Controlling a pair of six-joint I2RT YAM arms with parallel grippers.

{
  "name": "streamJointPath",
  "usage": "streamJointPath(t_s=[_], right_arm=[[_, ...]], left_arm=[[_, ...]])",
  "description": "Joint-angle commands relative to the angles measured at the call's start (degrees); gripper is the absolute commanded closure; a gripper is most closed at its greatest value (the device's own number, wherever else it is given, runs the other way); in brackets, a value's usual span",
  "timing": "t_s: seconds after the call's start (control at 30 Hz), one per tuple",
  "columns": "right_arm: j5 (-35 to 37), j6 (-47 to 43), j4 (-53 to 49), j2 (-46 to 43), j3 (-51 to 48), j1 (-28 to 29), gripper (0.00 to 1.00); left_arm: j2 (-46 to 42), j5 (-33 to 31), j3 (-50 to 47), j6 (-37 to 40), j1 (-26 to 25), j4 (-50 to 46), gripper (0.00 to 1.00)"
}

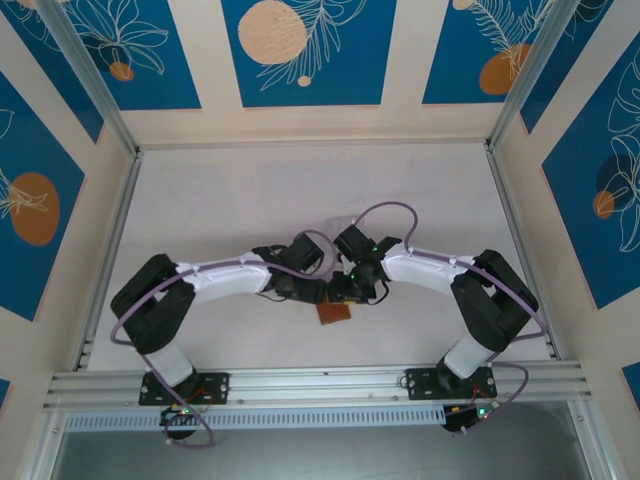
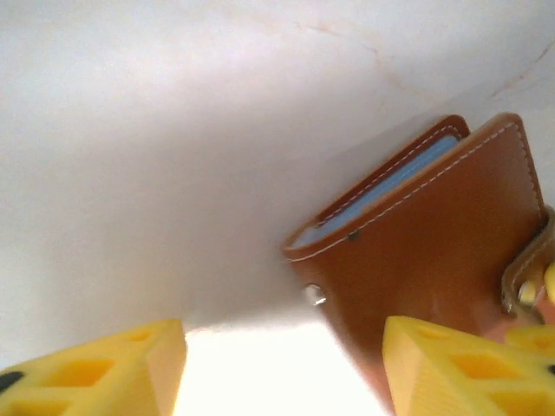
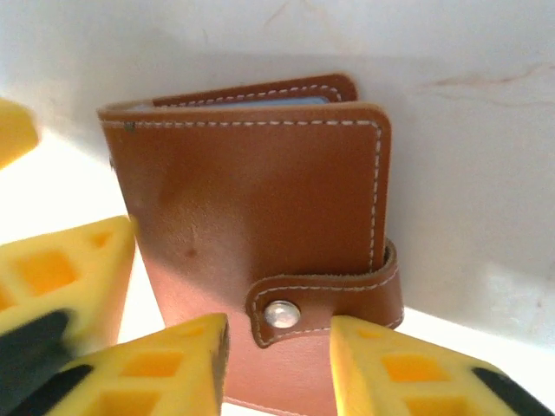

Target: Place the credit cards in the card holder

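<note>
The card holder (image 1: 335, 313) is a brown leather wallet lying folded on the white table between the two arms. Its snap tab (image 3: 325, 299) is fastened over the front, and pale blue pocket edges (image 2: 390, 186) show at its open side. The credit cards are hidden. My left gripper (image 1: 305, 290) (image 2: 282, 373) is open, its right finger (image 2: 468, 364) in front of the card holder (image 2: 434, 234) and bare table between the jaws. My right gripper (image 1: 352, 290) (image 3: 277, 347) is open, its yellow fingers standing either side of the snap on the card holder (image 3: 251, 208).
Both arms reach in over the middle of the white table (image 1: 250, 200), wrists nearly touching. A left gripper finger (image 3: 65, 269) sits close beside the wallet. A faint clear plastic object (image 1: 345, 222) stands just behind the grippers. Aluminium rails (image 1: 320, 385) run along the near edge.
</note>
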Motion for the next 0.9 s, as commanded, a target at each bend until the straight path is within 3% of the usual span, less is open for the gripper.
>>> streamJointPath(t_s=[0.0, 0.03, 0.07, 0.1, 0.17, 0.3, 0.4, 0.47, 0.57, 0.6, 0.73, 0.8, 0.87], right_arm=[[3.19, -0.96, -0.29, -4.12, 3.76, 0.01, 0.44], [4.69, -0.97, -0.44, -5.95, 4.52, -0.27, 0.27], [7.13, -1.05, -0.23, -8.12, 4.70, -0.67, 0.03], [9.89, -1.04, 0.16, -10.17, 4.54, -1.18, 0.01], [17.66, -1.12, 1.42, -14.99, 3.08, -2.70, 0.00], [35.38, -4.78, 4.93, -22.68, -0.69, -6.17, 0.01], [50.12, -5.96, 8.25, -26.26, -5.20, -11.42, 0.01], [51.06, -13.71, 20.35, -29.72, -12.40, -15.55, 0.01], [44.25, -28.88, 50.02, -33.97, -28.36, -20.10, 0.01], [42.63, -30.79, 55.28, -34.30, -31.46, -21.49, 0.01], [35.06, -30.69, 64.89, -29.13, -36.41, -30.62, 0.01], [32.47, -29.90, 71.75, -24.40, -38.02, -34.31, 0.01], [28.71, -29.02, 74.94, -20.36, -36.51, -37.05, 0.01]], left_arm=[[-10.74, -2.47, 1.23, 2.13, 3.37, -2.51, 0.20], [-13.99, -3.97, 0.45, 2.80, 4.73, -3.13, 0.13], [-18.23, -5.70, -1.12, 3.21, 6.24, -2.80, 0.05], [-21.90, -7.18, -2.90, 3.38, 7.52, -1.93, 0.00], [-29.92, -11.87, -7.08, 3.68, 10.71, -0.06, 0.00], [-39.21, -35.24, -12.55, 8.04, 12.39, 1.75, 0.00], [-42.65, -51.41, -21.03, 15.60, 13.50, 14.10, 0.00], [-42.88, -55.97, -27.92, 24.35, 15.81, 28.28, 0.00], [-38.93, -52.91, -36.55, 34.47, 22.21, 50.02, 0.00], [-36.32, -50.64, -38.17, 36.03, 24.59, 55.58, 0.00], [-19.89, -44.42, -39.42, 37.68, 32.74, 72.88, 0.00], [-12.94, -41.49, -40.37, 40.45, 33.92, 85.38, 0.00], [-8.67, -36.87, -39.69, 39.43, 36.32, 88.07, 0.00]])
